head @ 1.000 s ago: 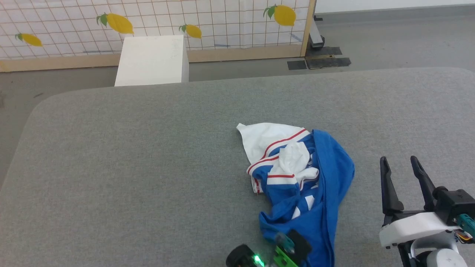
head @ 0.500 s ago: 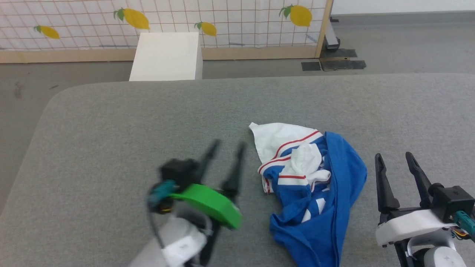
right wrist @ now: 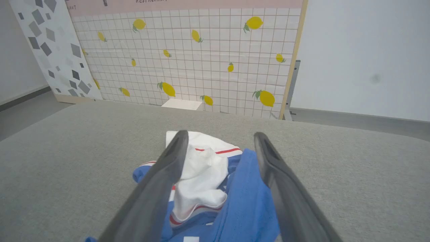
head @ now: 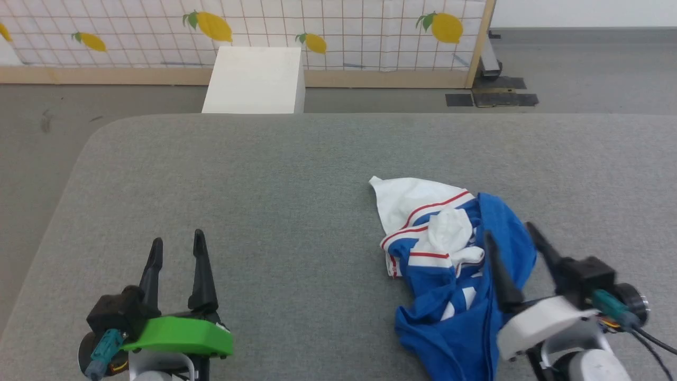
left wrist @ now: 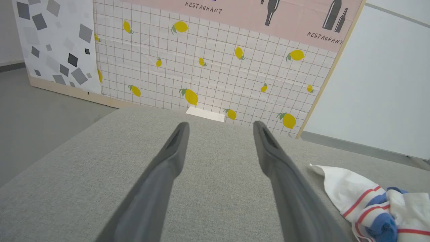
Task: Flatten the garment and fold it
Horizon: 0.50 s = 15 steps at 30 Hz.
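i saw the shirt [head: 455,275] lying crumpled on the right part of the grey table [head: 291,185], right gripper [head: 508,231] spread open and empty over it, left gripper [head: 177,237] open, empty, well apart.

1. The crumpled royal-blue knit T-shirt with white sleeves [head: 449,275] lay on the grey fabric-covered bench [head: 264,201], right of the middle and towards the near edge.
2. The left hand [head: 177,239] stood over the bench's near left part, well apart from the T-shirt.
3. The right hand [head: 509,231] was over the T-shirt's right side.
4. Behind the bench stood a white rectangular box [head: 254,79], and behind that a lemon-printed gridded panel [head: 344,32].
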Tool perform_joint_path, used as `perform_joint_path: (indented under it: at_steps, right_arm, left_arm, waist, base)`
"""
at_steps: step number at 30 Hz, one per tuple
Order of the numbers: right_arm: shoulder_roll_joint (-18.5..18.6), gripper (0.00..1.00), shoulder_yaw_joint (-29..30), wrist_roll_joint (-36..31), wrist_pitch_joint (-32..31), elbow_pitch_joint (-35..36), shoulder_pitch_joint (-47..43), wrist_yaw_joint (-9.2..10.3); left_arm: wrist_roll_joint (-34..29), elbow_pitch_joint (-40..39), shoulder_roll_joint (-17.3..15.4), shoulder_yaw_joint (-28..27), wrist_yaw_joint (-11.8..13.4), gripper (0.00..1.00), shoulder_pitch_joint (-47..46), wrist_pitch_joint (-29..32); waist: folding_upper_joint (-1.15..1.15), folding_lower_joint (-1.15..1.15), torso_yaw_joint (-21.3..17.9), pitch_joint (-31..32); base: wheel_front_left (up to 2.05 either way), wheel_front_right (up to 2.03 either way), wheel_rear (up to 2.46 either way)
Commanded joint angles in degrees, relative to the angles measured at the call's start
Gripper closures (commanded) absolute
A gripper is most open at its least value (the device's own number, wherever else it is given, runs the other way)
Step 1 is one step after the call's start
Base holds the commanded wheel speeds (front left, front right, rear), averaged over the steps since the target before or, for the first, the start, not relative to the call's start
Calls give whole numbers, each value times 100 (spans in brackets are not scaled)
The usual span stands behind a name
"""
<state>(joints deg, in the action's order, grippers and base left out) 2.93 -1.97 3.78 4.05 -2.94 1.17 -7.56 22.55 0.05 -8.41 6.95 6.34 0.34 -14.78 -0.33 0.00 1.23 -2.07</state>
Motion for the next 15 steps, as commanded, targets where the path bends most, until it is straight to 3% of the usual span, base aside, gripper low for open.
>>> perform_joint_path:
  at_steps: [1, 9, 14, 15]
  right_arm:
    - [-5, 0, -155, -5, -229, -38, 113, 8]
    - [-5, 0, -602, 50, -2091, -480, 399, 8]
    - [-4, 0, -694, -9, -2826, -552, 562, 8]
    - [-4, 14, -701, -20, -2911, -536, 591, 8]
  left_arm:
    - [-123, -30, 107, -120, -124, 0, 106, -20]
    - [-428, 91, 454, -470, -580, 0, 43, -21]
    - [-502, 171, 529, -525, -705, 0, -108, -21]
    - [-511, 189, 536, -532, -721, 0, -134, -21]
  waist:
    - [33, 0, 91, -61]
    - [33, 0, 357, -305]
    - [33, 0, 462, -473]
    - [33, 0, 477, -500]
  base:
    - [0, 0, 0]
    - [0, 0, 0]
    - [0, 0, 0]
    - [0, 0, 0]
